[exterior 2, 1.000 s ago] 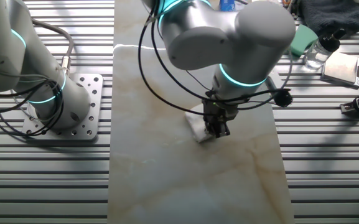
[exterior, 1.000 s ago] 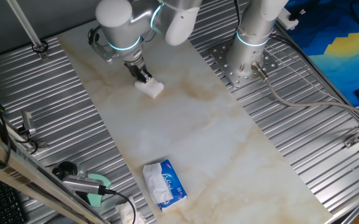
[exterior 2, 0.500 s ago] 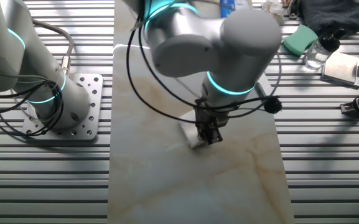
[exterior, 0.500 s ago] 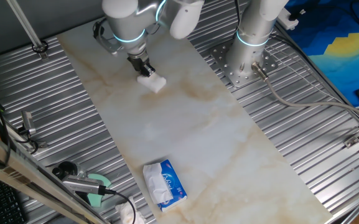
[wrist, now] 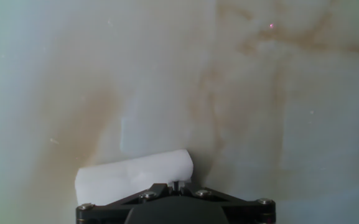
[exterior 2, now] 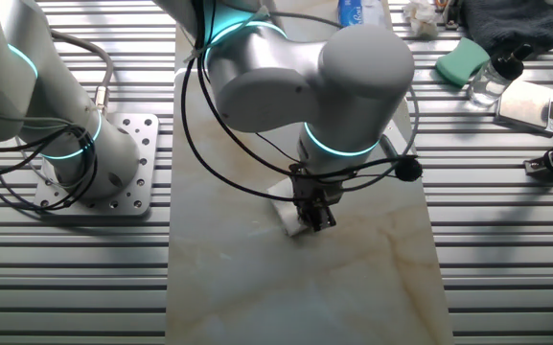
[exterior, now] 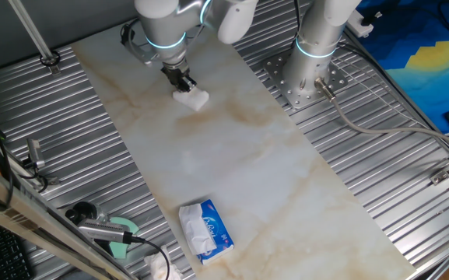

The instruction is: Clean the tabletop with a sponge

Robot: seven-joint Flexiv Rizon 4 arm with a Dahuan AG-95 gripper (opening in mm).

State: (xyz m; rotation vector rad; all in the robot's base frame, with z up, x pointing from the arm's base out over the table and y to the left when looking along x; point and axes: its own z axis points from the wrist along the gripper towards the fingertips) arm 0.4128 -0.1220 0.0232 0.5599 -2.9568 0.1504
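Observation:
The white marble-look tabletop (exterior: 232, 155) runs down the middle between ribbed grey metal surfaces. My gripper (exterior: 184, 84) is shut on the small white sponge (exterior: 192, 99) and presses it on the slab near its far end. In the other fixed view the gripper (exterior 2: 312, 213) holds the sponge (exterior 2: 289, 218) low on the tabletop (exterior 2: 238, 278). In the hand view the sponge (wrist: 132, 176) sticks out ahead of the black jaws, which stand together, flat on the veined slab (wrist: 254, 106).
A blue-and-white tissue pack (exterior: 205, 230) lies near the slab's near end. A crumpled white tissue (exterior: 159, 268), a green item and tools lie at the near left. A second arm's base (exterior: 311, 74) stands on the metal at the right of the slab.
My gripper has slid the sponge along the tabletop toward the slab's far end, a little upward in the one fixed view. The grip has stayed shut.

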